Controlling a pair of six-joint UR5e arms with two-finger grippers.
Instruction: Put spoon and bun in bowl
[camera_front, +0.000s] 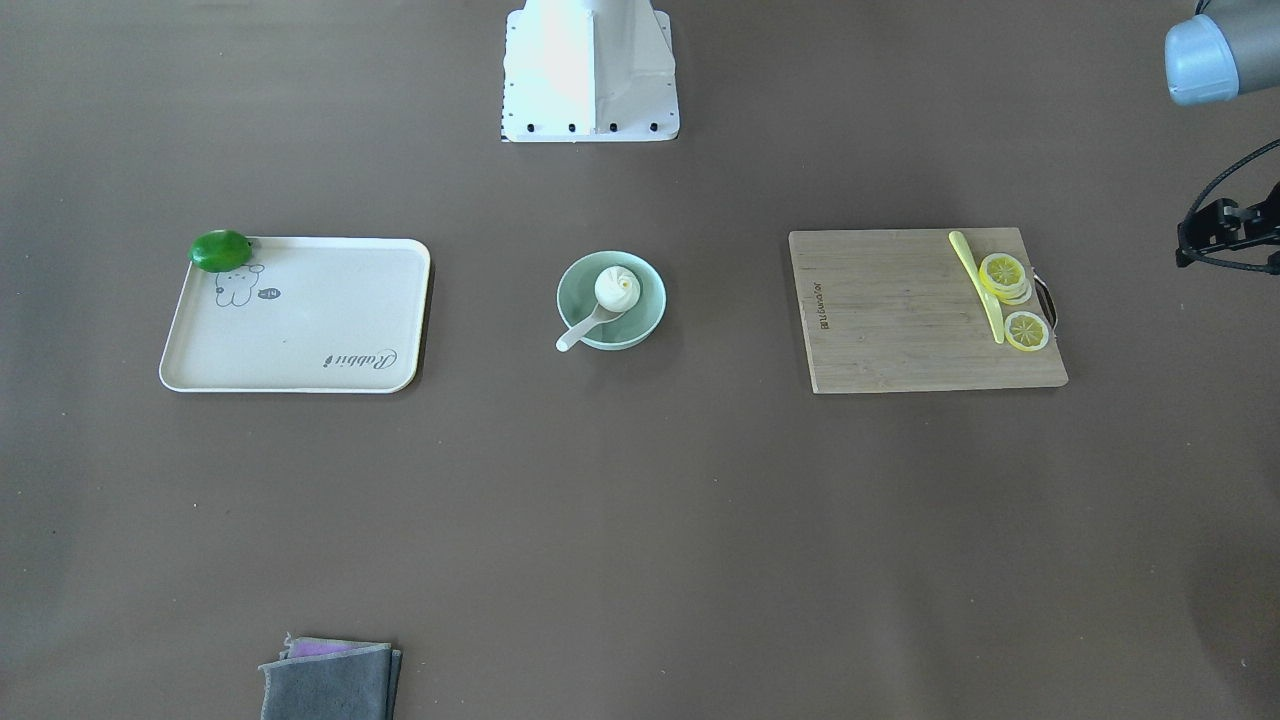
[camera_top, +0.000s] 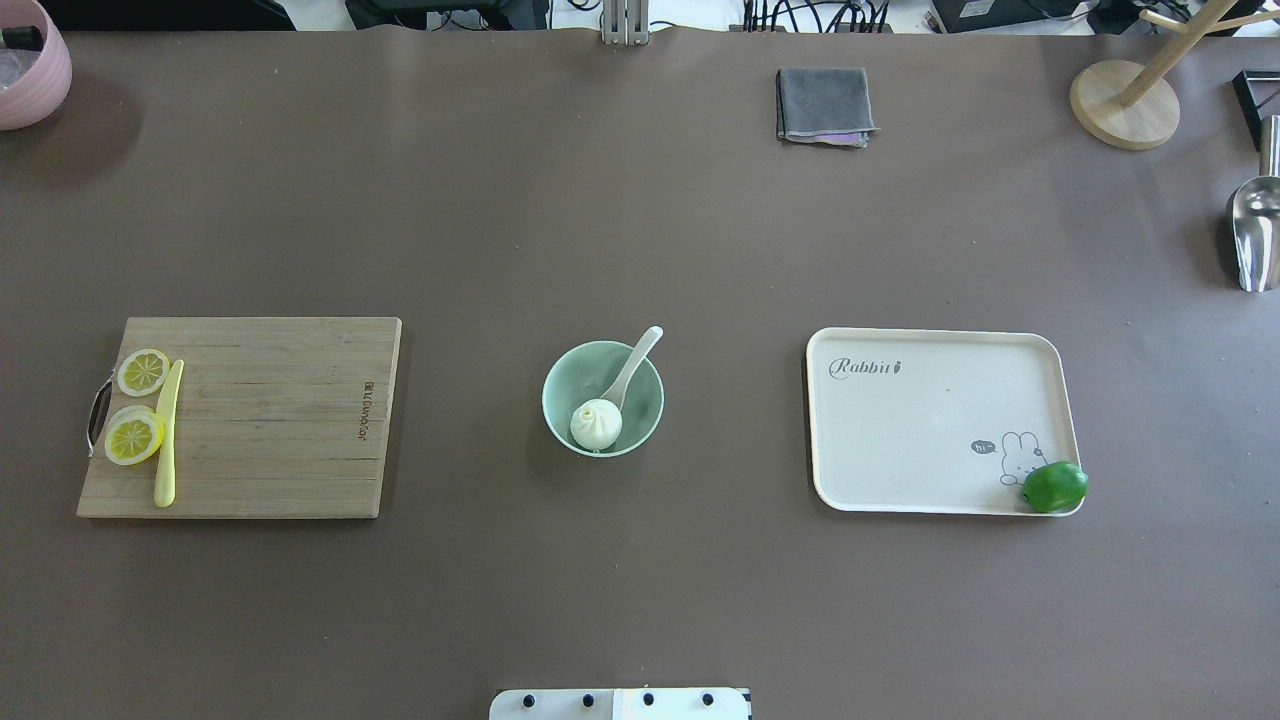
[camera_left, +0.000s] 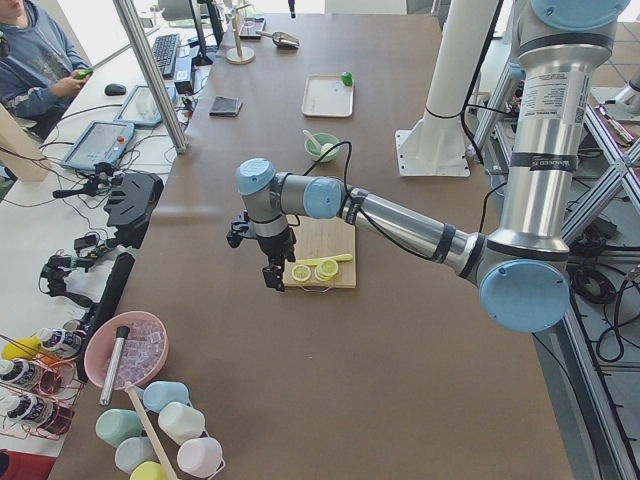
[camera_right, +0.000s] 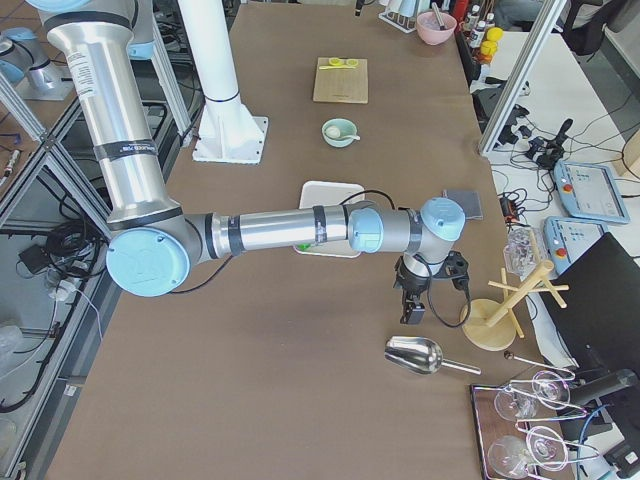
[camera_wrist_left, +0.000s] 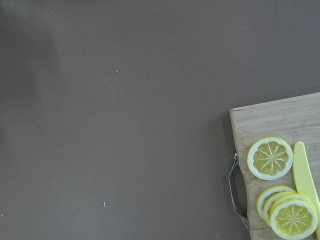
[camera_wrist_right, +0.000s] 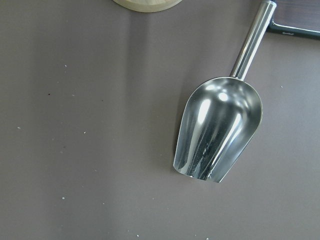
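Bun (camera_top: 596, 424) and spoon (camera_top: 632, 365) lie in bowl (camera_top: 568, 378); the 2 arms' jaws (side views only): cannot tell.

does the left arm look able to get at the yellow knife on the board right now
Probably yes. The left pincer hangs just off the handle end of the cutting board, close to the knife, with nothing over it; only the lemon slices crowd one side.
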